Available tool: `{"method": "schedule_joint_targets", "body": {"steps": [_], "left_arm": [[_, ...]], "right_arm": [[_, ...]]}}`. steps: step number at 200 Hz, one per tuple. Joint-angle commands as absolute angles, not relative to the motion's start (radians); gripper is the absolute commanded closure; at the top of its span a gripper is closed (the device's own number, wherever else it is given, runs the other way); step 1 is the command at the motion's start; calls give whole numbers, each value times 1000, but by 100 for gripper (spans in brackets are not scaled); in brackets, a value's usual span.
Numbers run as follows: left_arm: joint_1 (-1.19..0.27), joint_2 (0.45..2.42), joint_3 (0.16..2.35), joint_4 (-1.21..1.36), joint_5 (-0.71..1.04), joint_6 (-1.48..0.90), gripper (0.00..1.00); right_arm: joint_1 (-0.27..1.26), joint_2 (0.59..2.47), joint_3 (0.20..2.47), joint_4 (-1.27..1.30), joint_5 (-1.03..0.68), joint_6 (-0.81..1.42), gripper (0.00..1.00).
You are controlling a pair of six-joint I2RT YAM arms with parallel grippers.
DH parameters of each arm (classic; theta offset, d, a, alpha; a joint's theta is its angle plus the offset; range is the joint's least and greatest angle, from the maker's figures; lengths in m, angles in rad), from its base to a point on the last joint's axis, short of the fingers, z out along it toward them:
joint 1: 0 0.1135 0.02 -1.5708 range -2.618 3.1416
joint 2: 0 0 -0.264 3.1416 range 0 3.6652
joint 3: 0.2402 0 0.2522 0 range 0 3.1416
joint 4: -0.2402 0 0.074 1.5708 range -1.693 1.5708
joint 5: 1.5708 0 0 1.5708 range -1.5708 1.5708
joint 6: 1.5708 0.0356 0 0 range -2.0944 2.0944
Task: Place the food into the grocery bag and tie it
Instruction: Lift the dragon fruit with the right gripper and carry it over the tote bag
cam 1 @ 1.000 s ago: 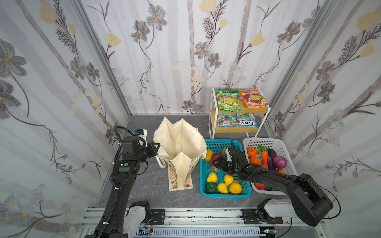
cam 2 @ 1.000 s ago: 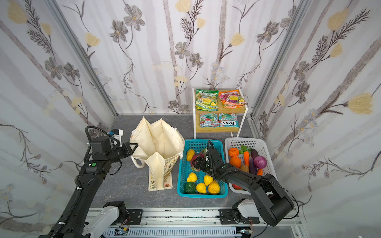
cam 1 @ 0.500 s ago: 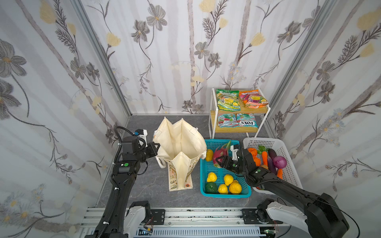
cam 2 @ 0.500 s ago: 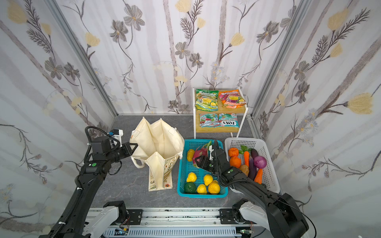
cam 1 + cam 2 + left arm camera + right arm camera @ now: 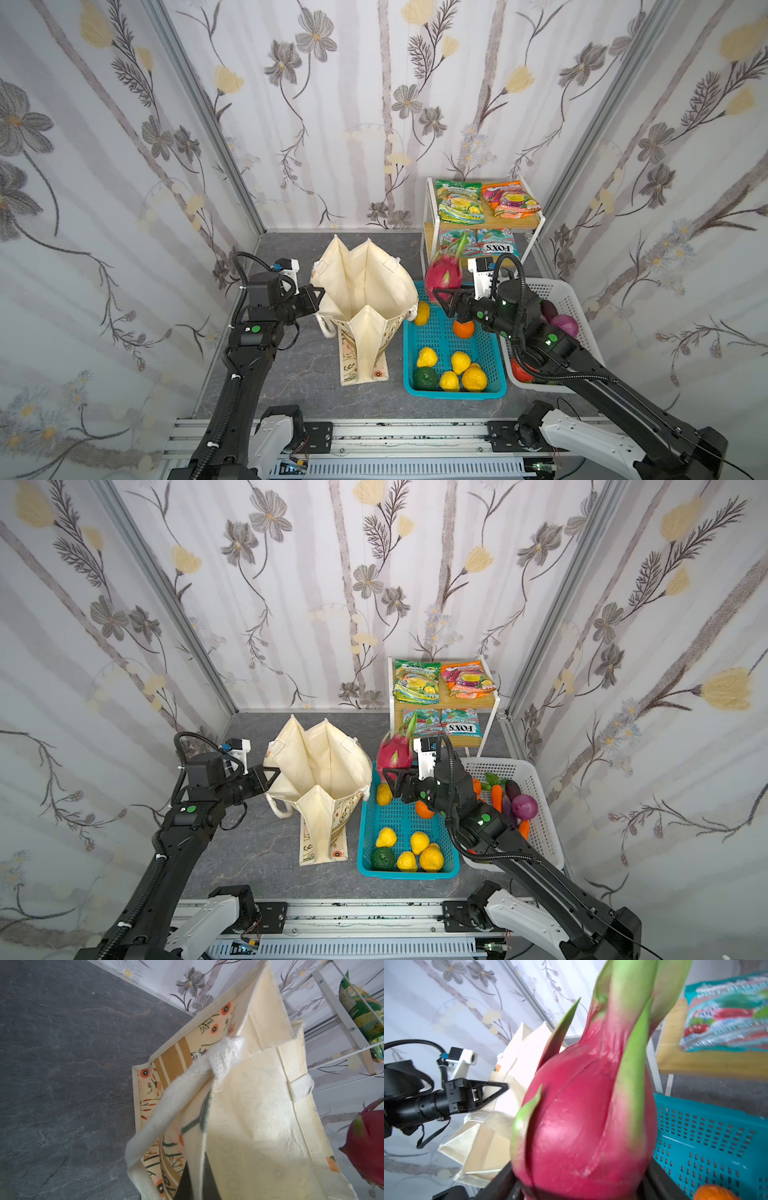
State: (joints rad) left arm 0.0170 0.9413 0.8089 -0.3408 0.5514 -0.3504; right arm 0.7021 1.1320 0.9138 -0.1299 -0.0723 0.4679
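The cream grocery bag (image 5: 365, 299) (image 5: 320, 771) stands open at centre-left in both top views. My left gripper (image 5: 316, 297) (image 5: 270, 776) (image 5: 197, 1186) is shut on its near rim (image 5: 249, 1105). My right gripper (image 5: 446, 297) (image 5: 399, 780) (image 5: 577, 1185) is shut on a pink dragon fruit (image 5: 445, 274) (image 5: 395, 752) (image 5: 587, 1115), held upright in the air above the back of the teal basket, right of the bag. An orange (image 5: 463, 328) and several lemons (image 5: 459, 361) lie in that basket. Green (image 5: 459, 201) and orange (image 5: 509, 199) snack packets sit on the shelf.
The teal basket (image 5: 453, 391) stands right of the bag, and a white basket (image 5: 559, 291) with a purple onion (image 5: 565, 326) and carrots stands further right. A white wire shelf rack (image 5: 428, 224) stands at the back. Flowered walls close in three sides.
My right gripper has lifted the dragon fruit up out of the teal basket and tilted it upright. The left arm and the bag have not moved.
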Motion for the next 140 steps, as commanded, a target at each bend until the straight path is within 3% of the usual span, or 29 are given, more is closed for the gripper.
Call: {"method": "schedule_joint_targets", "body": {"steps": [1,57,86,140], "left_arm": [[1,944,829,-309,561,-365,100],[-5,984,874,-302,591,-373,100],[-12,999,891,-302,588,-373,100],[-18,1009,895,-301,570,-368,100]], "right_arm": [[739,1222,1029,-130,-78,331,33],[906,1574,1351,-172,-86,182,31],[931,1759,1452,-222,-126,217,31],[968,1981,1571,-331,-29,195,31]]}}
